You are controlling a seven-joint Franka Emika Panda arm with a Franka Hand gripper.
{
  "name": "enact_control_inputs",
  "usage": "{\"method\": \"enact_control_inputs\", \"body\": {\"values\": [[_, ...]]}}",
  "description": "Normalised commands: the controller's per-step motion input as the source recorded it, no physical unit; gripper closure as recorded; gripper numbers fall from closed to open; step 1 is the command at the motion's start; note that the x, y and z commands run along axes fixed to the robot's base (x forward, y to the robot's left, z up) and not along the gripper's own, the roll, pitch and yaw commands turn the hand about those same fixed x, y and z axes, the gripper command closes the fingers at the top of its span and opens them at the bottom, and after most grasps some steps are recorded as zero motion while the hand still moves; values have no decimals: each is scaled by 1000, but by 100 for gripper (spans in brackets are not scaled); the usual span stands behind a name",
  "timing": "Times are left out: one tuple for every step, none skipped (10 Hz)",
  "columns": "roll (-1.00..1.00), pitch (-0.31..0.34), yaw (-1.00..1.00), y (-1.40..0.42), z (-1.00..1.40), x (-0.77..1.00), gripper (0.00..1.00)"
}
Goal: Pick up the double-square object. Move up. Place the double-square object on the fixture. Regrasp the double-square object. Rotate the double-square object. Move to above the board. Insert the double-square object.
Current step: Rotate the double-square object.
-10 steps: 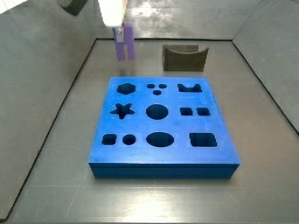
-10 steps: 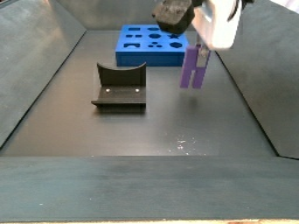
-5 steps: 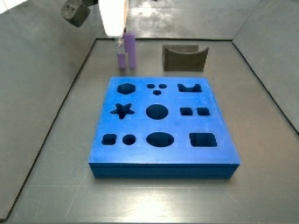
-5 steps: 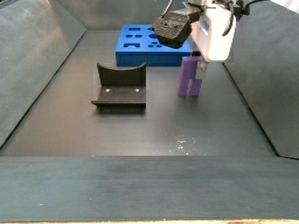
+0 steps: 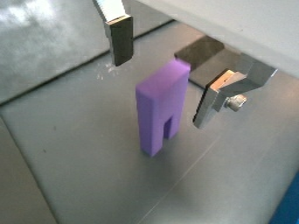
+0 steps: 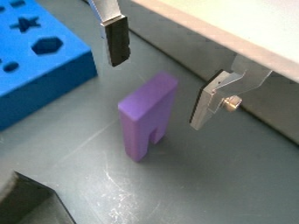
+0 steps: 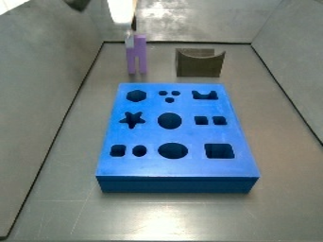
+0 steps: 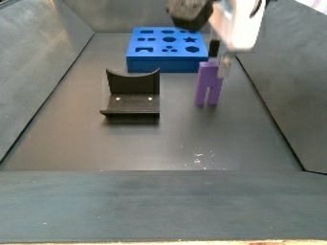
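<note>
Beside the big blue board (image 7: 173, 132), the purple double-square object (image 8: 209, 82) stands upright on the floor — the gripper (image 6: 163, 72) hangs above it, wide and empty — so letting go is done: now move away.

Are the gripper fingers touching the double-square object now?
Apart. In both wrist views the gripper is open above the double-square object, with bare floor visible between each finger and the piece.

floor (image 8: 153, 144): dark grey | walls (image 8: 38, 67): grey, sloped
</note>
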Motion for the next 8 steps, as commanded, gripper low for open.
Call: {"method": "enact_control_inputs", "body": {"values": [[12, 48, -12, 8, 485, -20, 0], [14, 50, -13, 9, 327, -16, 0], [17, 56, -15, 10, 168, -12, 0], [0, 0, 1000, 0, 0, 0, 0], [0, -1, 1000, -3, -11, 8, 0], [0, -1, 1000, -4, -5, 11, 0], [0, -2, 1000, -4, -4, 11, 0], [0, -2, 1000, -4, -4, 11, 0]]}}
